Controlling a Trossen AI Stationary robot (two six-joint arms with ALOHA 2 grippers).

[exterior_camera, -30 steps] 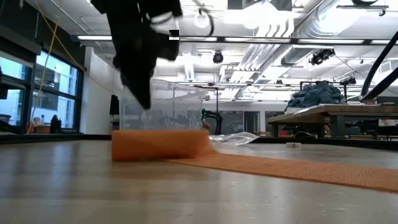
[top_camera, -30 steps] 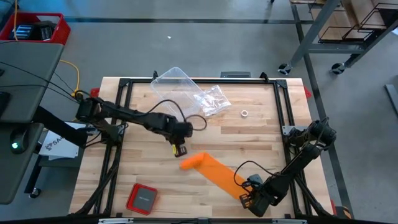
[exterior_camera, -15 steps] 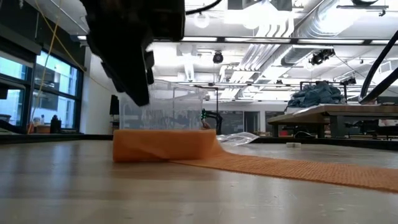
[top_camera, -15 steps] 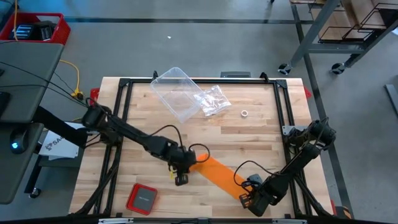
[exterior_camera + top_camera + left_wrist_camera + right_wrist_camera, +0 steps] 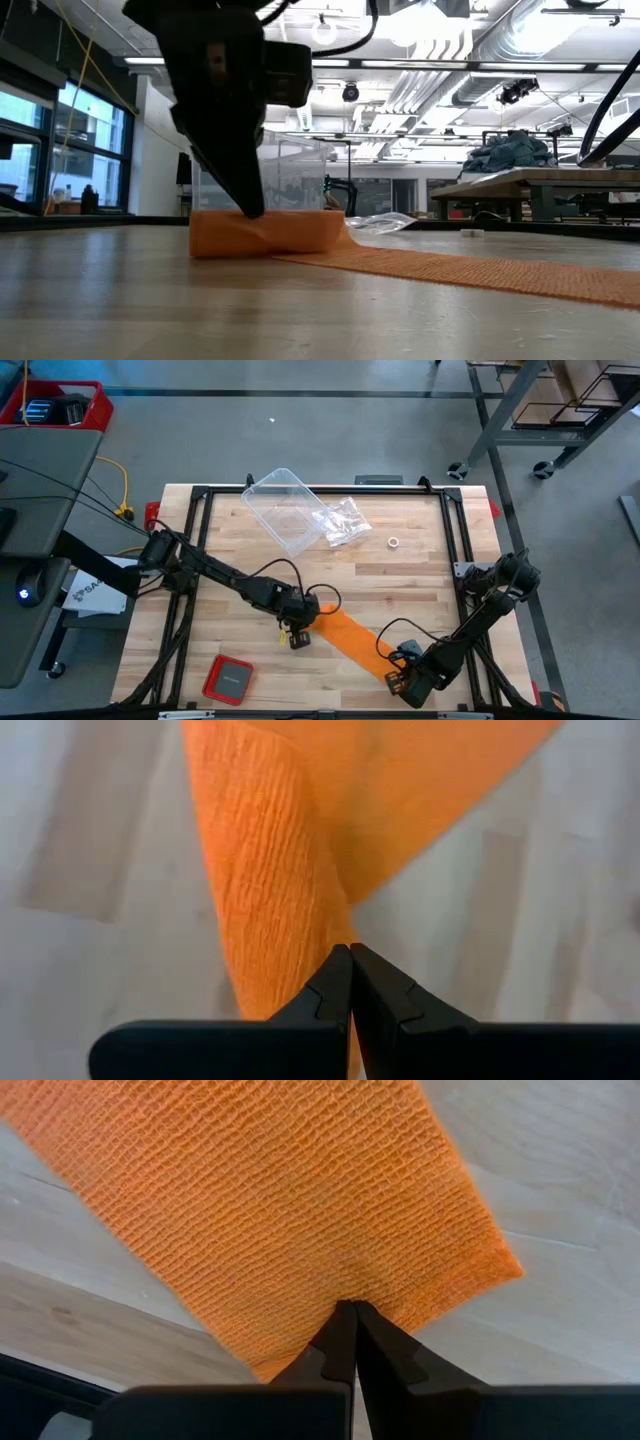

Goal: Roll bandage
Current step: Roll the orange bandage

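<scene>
**Left gripper at rolled end, right gripper pinning flat end**

bandage [image 5: 345, 637] lies on the table [image 5: 420, 575] toward its front edge, roughly mid-width; long axis runs diagonally, rolled end pointing toward the left side and slightly back, flat tail toward the front right corner; rolled lump [image 5: 268, 232] sits at the left end, flat strip trails off from it; left gripper [image 5: 296, 635] is right at the rolled end, tips pressed together and down against the roll's outer side, nothing pinched between them; right gripper [image 5: 398, 672] is at the opposite flat end near the front edge, tips pressed together on the fabric edge [image 5: 300, 1230], apparently holding it down, nothing pinched; left arm is clearly nearer the roll; judgement: next push should go along the strip's axis, from roll toward the right gripper, so the roll travels over the flat part; risk of skewing if pushed off-axis
</scene>
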